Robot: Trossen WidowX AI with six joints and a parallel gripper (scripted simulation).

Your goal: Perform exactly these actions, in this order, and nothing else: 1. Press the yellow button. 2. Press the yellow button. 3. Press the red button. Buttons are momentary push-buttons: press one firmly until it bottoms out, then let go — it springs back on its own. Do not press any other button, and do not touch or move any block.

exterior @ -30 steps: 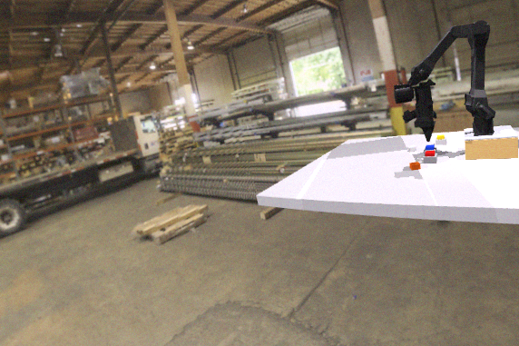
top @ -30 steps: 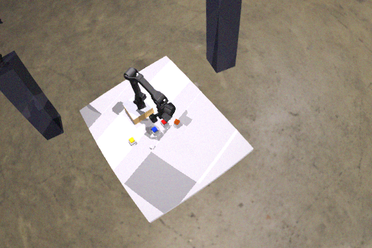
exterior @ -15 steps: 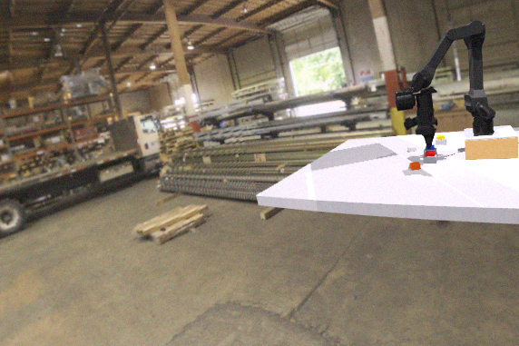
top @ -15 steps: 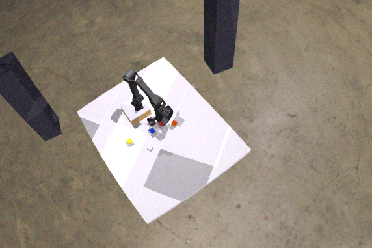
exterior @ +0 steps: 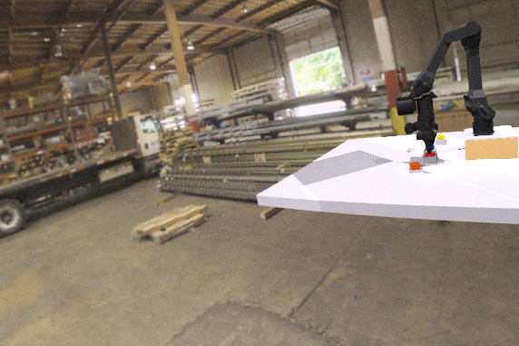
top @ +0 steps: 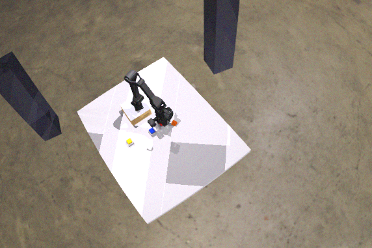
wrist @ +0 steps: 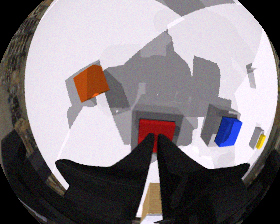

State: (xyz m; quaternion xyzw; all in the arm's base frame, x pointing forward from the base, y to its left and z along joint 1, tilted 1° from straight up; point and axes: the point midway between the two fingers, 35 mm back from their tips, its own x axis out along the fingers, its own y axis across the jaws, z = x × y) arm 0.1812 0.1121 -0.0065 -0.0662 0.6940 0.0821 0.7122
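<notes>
Closed on nothing, the hand point(wrist: 155, 144) is pointing straight down with its fingertips pinched into one blunt tip right over the red button point(wrist: 153, 127), which is the landmark for everything else on the counter point(top: 198, 121). In the wrist view the red cap is sitting just ahead of the tip inside its grey housing, and in the exterior view the hand point(exterior: 428, 150) is hanging so low that only a sliver of red is showing beneath it; whether the tip is already touching the cap, or the cap is already sinking, cannot be told from these pictures. The blue button point(wrist: 228, 131) is lying just beside the red one, to its right in the wrist view, and the yellow button point(top: 129, 141) is lying farther out beyond the blue one, well apart from the hand. An orange block point(top: 174, 122) is resting near the red button on the opposite side, apart from the fingers and not being touched. Judging by the hand's place over the red button with the yellow one left behind, the two yellow presses are probably finished and the third step is under way, though nothing in view proves those presses. What is left, on that reading, is pushing the red cap firmly until it bottoms out, letting go so it springs back, and keeping clear of the blue button and the orange block.
</notes>
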